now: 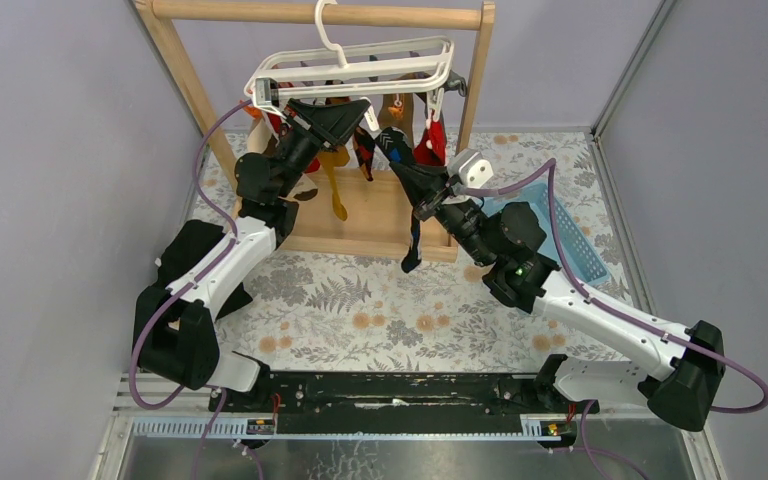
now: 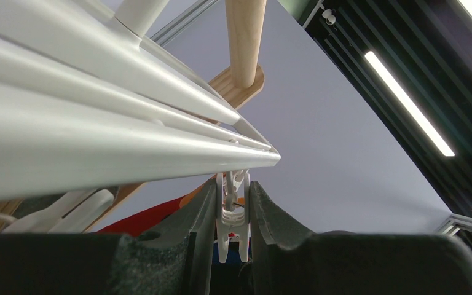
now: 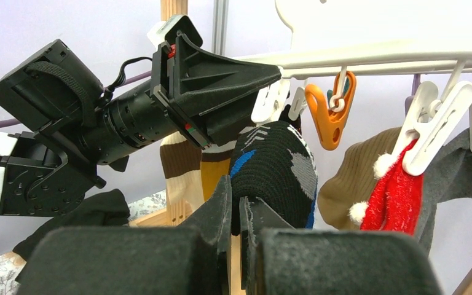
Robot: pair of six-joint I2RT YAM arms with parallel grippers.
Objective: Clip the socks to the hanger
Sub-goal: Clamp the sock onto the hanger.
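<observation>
The left pincer [image 2: 232, 206] is pressed onto a white clip [image 2: 232, 224] that dangles from the middle of the white hanger's front bar, one finger on each side of it. The hanger hangs by its hook from the round rail of a wooden rack [image 1: 310, 12]. Beneath it a brown-and-white striped sock [image 3: 181, 166] and a mustard sock [image 3: 215, 175] hang side by side.

The right pincer [image 3: 235, 206] has its fingers almost together, pinching a black sock [image 3: 276, 172] with blue and grey marks. The sock's upper end sits just below the left pincer's tip; in the top view its length dangles toward the rack's base. To its right hang an orange clip [image 3: 330, 107] and a red sock [image 3: 393, 196] with white bobbles, caught in a white peg.

The surface [image 1: 380, 310] wears a leaf-print cloth; a blue basket [image 1: 570, 240] lies at its right, behind the right arm; pale lilac walls [image 1: 50, 150] close in the sides and back.
</observation>
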